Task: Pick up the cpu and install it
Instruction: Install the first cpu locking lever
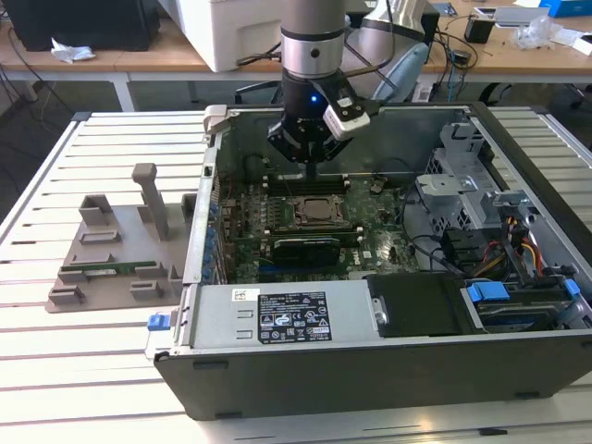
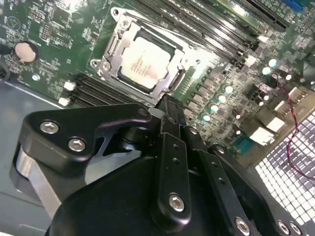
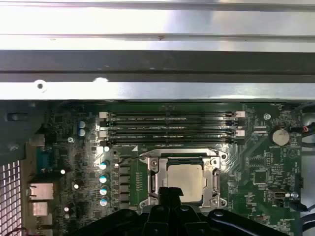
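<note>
While the cpu (image 3: 185,178) lies flat in its socket frame (image 3: 153,180) mid-motherboard, the gripper (image 2: 169,109) hovers above, fingers pressed together, empty; light, stiff, probably fragile, best gripped by its edges.

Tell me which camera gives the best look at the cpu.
The second wrist view: the cpu sits large and unobstructed in its socket. The first wrist view shows it partly behind the gripper; the exterior view shows it small.
</note>
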You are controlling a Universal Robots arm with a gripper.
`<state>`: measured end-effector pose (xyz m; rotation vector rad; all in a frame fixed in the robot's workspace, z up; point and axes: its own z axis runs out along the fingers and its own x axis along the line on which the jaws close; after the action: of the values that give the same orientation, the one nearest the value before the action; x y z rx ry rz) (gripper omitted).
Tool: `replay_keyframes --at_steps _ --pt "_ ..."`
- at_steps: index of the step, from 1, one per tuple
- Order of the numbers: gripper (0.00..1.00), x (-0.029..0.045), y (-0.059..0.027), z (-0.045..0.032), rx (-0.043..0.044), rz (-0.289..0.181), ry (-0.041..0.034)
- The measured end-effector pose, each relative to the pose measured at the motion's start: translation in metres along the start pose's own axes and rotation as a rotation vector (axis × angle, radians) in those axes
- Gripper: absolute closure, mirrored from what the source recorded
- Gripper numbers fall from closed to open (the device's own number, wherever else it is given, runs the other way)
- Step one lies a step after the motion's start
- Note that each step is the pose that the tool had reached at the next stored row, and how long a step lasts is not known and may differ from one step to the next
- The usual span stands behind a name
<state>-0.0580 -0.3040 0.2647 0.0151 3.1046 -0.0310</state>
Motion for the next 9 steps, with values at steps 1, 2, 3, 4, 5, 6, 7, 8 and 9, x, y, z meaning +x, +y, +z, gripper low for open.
replay_keyframes --at_steps 1,2,3,4,5,6,7,8,9 --pt "0.89 0.0149 0.0008 -0.0002 0.0001 0.0 0.0001" --pt "0.89 0.0315 0.0028 -0.0004 0.0001 0.0 0.0" --pt "0.89 0.0359 0.0037 -0.0005 0.0001 0.0 0.0" --pt "0.89 0.0433 0.006 -0.0006 0.0001 0.0 0.0001" --pt "0.89 0.0496 0.0105 -0.0007 0.0003 0.0 0.0002" --pt "0.89 0.0498 0.0162 -0.0006 0.0001 0.0 0.0001" --pt "0.89 0.05 0.0191 -0.0006 0.0002 0.0 0.0001" --pt "0.89 0.05 0.0218 -0.0005 0.0002 0.0 0.0002" --pt "0.89 0.0501 0.0237 -0.0005 0.0002 0.0 0.0002"
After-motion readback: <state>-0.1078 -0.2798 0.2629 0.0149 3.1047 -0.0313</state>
